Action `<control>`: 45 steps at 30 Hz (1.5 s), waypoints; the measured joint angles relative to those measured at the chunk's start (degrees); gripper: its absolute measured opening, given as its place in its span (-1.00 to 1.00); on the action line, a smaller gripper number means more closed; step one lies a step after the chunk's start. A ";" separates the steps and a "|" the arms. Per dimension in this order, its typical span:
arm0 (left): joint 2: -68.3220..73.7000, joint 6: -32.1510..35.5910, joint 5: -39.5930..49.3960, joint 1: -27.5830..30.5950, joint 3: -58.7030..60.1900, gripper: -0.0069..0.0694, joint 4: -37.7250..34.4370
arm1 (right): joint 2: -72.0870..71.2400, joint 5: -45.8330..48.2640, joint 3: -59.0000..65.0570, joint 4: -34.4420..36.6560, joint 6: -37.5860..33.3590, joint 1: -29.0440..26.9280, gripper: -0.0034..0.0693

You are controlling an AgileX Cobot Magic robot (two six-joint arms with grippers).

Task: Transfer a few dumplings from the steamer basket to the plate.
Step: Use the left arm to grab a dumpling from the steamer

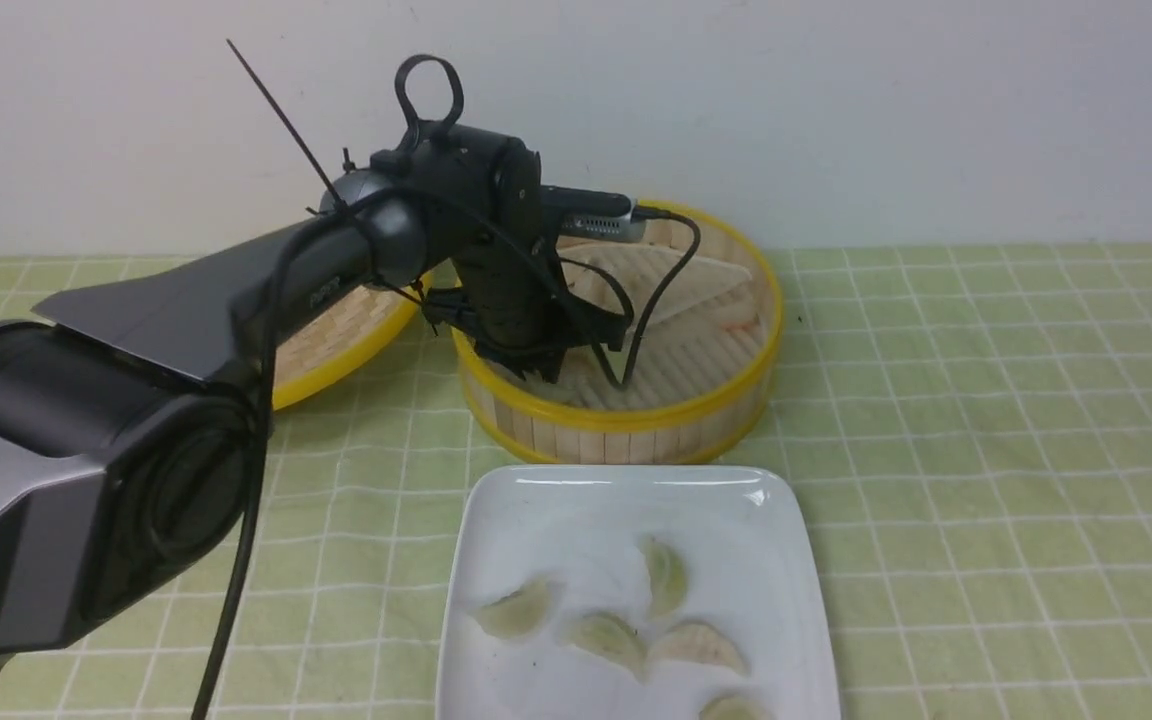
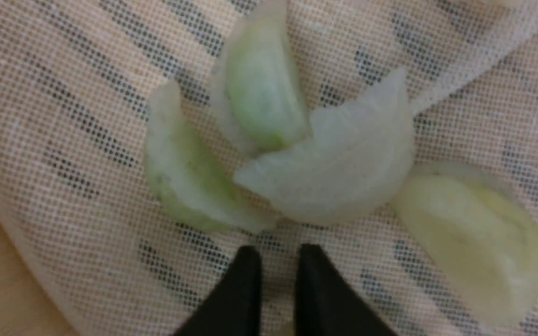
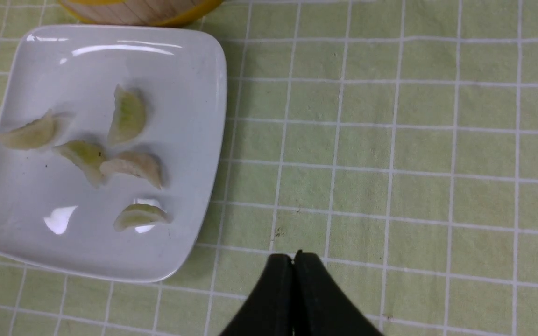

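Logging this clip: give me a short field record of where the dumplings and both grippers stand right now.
Round bamboo steamer basket: at least four pale green crescent dumplings on its mesh liner
Glossy white square plate: five dumplings
Left gripper: above the steamer's dumplings, fingers slightly parted, empty
Right gripper: shut, empty, over the green checked cloth beside the plate
Yellow-rimmed woven lid: left of the steamer

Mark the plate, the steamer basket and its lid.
plate (image 1: 576,510): front view, bare far part of its surface.
steamer basket (image 1: 626,438): front view, near slat wall.
lid (image 1: 351,335): front view, woven inner face.
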 joint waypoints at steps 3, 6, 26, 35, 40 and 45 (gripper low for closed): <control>-0.18 0.81 3.70 0.00 -3.26 -0.80 -0.19 | 0.00 0.00 0.00 0.00 0.00 0.00 -0.94; -0.89 1.45 8.55 0.00 -9.26 -0.83 -0.39 | 0.00 0.00 0.00 0.00 0.00 0.00 -0.94; 0.54 1.81 16.14 0.00 -18.02 -0.31 -1.97 | 0.00 0.48 0.00 0.00 0.00 0.00 -0.93; 6.23 -0.35 16.09 0.00 -17.63 0.64 -4.56 | 0.00 0.48 0.00 0.00 0.00 0.00 -0.93; 6.63 -1.57 15.98 -0.11 -16.97 0.76 -5.02 | 0.00 0.48 0.00 0.00 0.00 0.00 -0.93; 6.63 -1.58 15.67 -0.98 -14.57 0.76 -5.78 | 0.00 0.48 0.00 0.00 0.00 0.00 -0.93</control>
